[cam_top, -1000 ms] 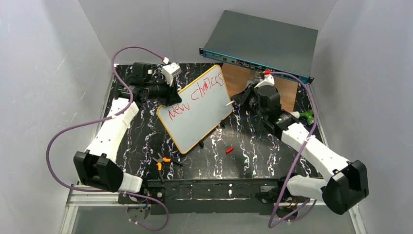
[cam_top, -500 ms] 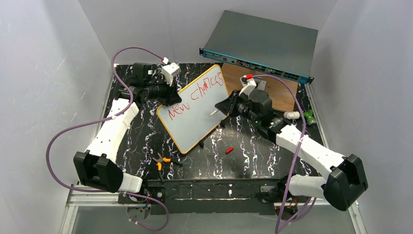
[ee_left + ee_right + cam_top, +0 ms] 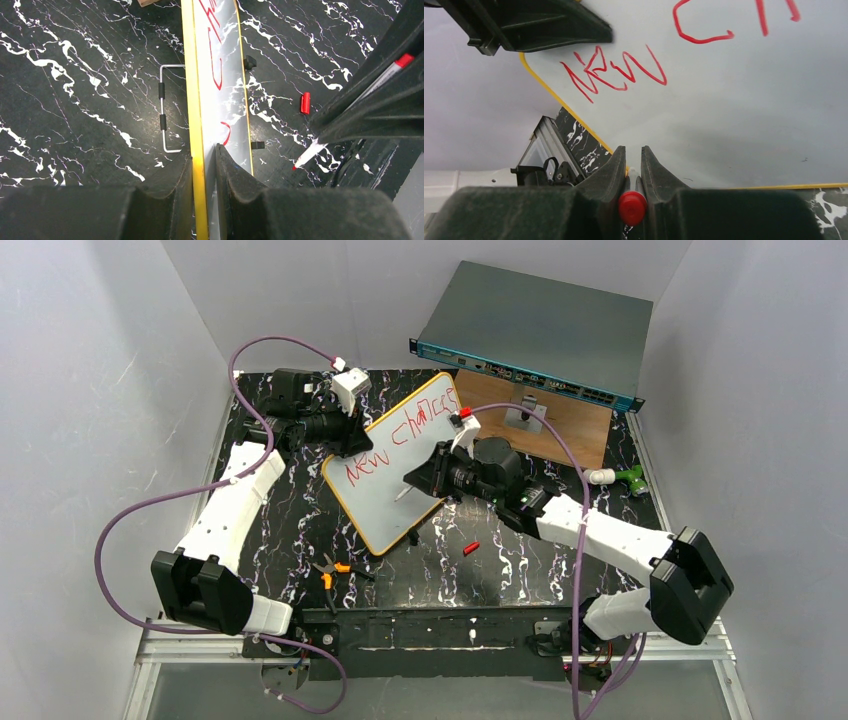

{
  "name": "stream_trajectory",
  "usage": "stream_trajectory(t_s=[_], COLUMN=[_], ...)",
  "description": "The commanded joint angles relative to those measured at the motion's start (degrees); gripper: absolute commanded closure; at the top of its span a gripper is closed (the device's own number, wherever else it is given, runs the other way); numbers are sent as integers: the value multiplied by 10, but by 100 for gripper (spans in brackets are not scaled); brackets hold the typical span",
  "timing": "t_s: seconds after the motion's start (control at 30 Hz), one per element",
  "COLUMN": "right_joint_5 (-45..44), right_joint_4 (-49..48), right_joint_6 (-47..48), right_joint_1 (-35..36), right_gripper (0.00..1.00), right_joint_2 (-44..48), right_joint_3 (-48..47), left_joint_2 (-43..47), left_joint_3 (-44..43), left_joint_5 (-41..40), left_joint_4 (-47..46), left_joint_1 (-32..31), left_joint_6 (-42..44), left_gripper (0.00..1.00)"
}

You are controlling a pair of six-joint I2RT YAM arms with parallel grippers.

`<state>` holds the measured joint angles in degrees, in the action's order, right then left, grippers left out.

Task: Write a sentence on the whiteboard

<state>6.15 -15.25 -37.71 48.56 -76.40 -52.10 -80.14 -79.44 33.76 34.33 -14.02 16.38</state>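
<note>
The whiteboard [image 3: 420, 455] stands tilted on the black table, its rim yellow-orange [image 3: 192, 75]. The sentence [image 3: 400, 435] on it reads "new chances" in red, one line, with "new" [image 3: 614, 70] close in the right wrist view. My left gripper [image 3: 350, 445] is shut on the board's upper left edge, one finger on each face [image 3: 204, 152]. My right gripper [image 3: 420, 482] is shut on a white marker with a red end [image 3: 632, 207]. The marker [image 3: 312, 152] points at the blank lower half of the board, its red tip a short way off the surface.
A red marker cap [image 3: 471, 547] lies on the table near the board's lower corner. Orange-handled pliers [image 3: 333, 570] lie at the front left. A brown wooden board [image 3: 570, 425] with a small metal stand [image 3: 527, 412] and a grey rack unit [image 3: 540, 330] sit behind.
My right arm has swung left with the marker, from the board's right edge to its blank lower middle below "new". The left gripper and the board have not moved.
</note>
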Motion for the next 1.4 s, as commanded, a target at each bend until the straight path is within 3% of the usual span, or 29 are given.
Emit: stream_trajectory(t_s=[0.0,0.5,0.73,1.37], right_joint_5=[-9,-81,-119,-155], right_joint_4=[-74,-88,-161,-156], right_joint_6=[-1,18,-51,-52], right_joint_1=[23,51,56,62], right_gripper=[99,99,99,99], right_joint_2=[-15,-41,-59,-38], right_joint_3=[-29,-12,16,29], left_joint_2=[8,11,13,25], left_joint_3=[-6,-2,10,39], left_joint_5=[-28,-27,-38,-83], left_joint_4=[-12,-19,-19,-13], left_joint_1=[-3,-3,-3,-3], left_joint_6=[29,23,6,-29], left_gripper=[100,100,100,100])
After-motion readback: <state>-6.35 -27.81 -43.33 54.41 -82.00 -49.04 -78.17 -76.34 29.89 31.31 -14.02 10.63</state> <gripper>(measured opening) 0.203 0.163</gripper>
